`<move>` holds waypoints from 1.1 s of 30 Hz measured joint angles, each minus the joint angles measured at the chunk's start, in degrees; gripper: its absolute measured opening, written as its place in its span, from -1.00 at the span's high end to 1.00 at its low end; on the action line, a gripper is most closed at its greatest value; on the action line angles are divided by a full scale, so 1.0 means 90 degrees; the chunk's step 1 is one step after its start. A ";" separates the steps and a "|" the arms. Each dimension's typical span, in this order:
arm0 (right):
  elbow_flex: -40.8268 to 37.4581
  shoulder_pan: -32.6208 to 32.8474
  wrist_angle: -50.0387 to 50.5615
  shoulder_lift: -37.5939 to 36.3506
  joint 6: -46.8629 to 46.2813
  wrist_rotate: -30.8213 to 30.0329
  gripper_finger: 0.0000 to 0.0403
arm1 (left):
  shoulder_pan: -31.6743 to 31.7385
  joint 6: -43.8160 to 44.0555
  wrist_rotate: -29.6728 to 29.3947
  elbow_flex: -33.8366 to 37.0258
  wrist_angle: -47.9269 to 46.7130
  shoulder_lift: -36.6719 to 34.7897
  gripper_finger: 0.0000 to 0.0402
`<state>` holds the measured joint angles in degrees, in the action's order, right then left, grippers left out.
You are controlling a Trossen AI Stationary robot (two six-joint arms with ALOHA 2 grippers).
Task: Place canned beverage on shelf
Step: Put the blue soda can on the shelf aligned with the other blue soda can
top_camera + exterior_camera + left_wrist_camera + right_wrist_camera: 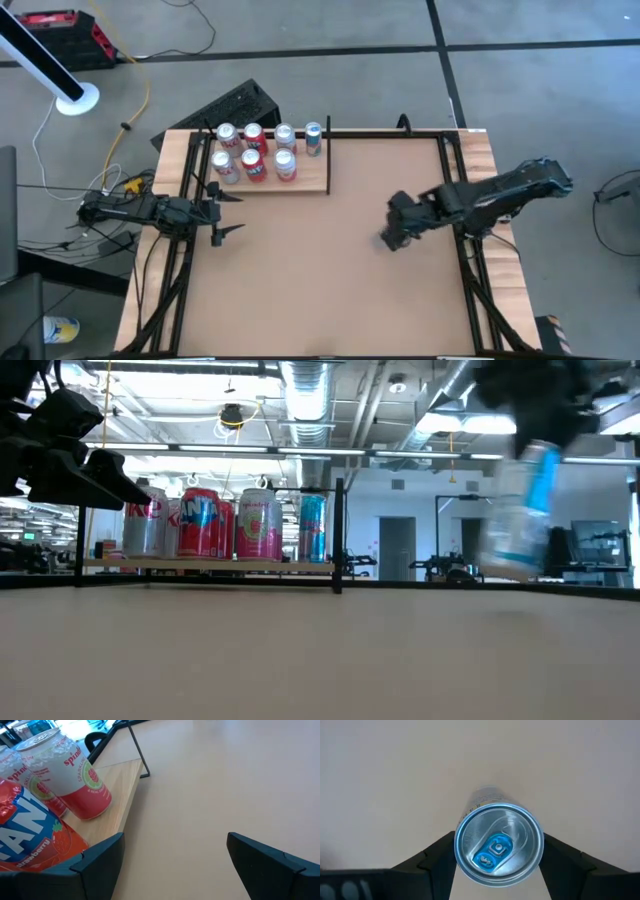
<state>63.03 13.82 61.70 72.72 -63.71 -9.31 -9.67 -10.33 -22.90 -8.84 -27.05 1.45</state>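
High view, risk: the right gripper [393, 236] holds its load over bare tabletop [330, 290], well apart from the shelf [305, 186]. Seven cans [252, 152] already crowd that plank, so a careless approach could topple them.
Low view, risk: the blue-and-white can [520, 510] hangs clear above the table, blurred and seemingly tilted; a weak grip could let it slip.
Left wrist view, idle arm: the left gripper [172, 865] stands wide apart and empty, just beside the shelf's near edge and a Spindrift can [75, 775].
Right wrist view, grip: both dark fingers [432, 857] flank the can's sides, apparently clamped on it.
Right wrist view, look: silver lid, blue pull tab, unopened.
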 joint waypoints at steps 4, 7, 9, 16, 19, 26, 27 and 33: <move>0.1156 -0.0384 -0.0041 0.1170 0.0855 -0.0042 -0.30 | 0.0001 0.0000 0.0002 0.0000 0.0001 0.0000 -0.67; 0.2132 -0.0643 -0.0016 0.2118 0.1393 -0.0013 -0.30 | 0.0002 0.0000 0.0000 0.0000 0.0000 0.0000 -0.67; 0.2846 -0.0799 -0.0009 0.2754 0.1674 0.0007 -0.30 | 0.0001 0.0000 0.0001 0.0000 0.0001 0.0000 -0.67; 0.5377 -0.1138 0.0416 0.4703 0.2531 0.0040 -0.30 | 0.0002 0.0000 0.0000 0.0000 0.0001 0.0000 -0.67; 0.6316 -0.1226 0.0842 0.5361 0.2805 0.0193 -0.30 | 0.0000 0.0000 0.0000 0.0000 0.0002 0.0000 -0.67; 0.7800 -0.1308 0.1905 0.6429 0.3204 0.0422 -0.30 | 0.0000 0.0000 0.0000 0.0000 0.0002 0.0000 -0.67; 0.7926 -0.1306 0.1984 0.6531 0.3262 0.0422 -0.30 | 0.0000 0.0000 0.0000 0.0000 0.0002 0.0000 -0.67; 0.7936 -0.1296 0.1971 0.6664 0.3379 0.0512 -0.50 | 0.0000 0.0000 0.0002 0.0000 0.0000 0.0000 -0.67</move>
<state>134.45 2.15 79.44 132.70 -33.30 -4.71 -9.67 -10.33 -22.87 -8.84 -27.05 1.45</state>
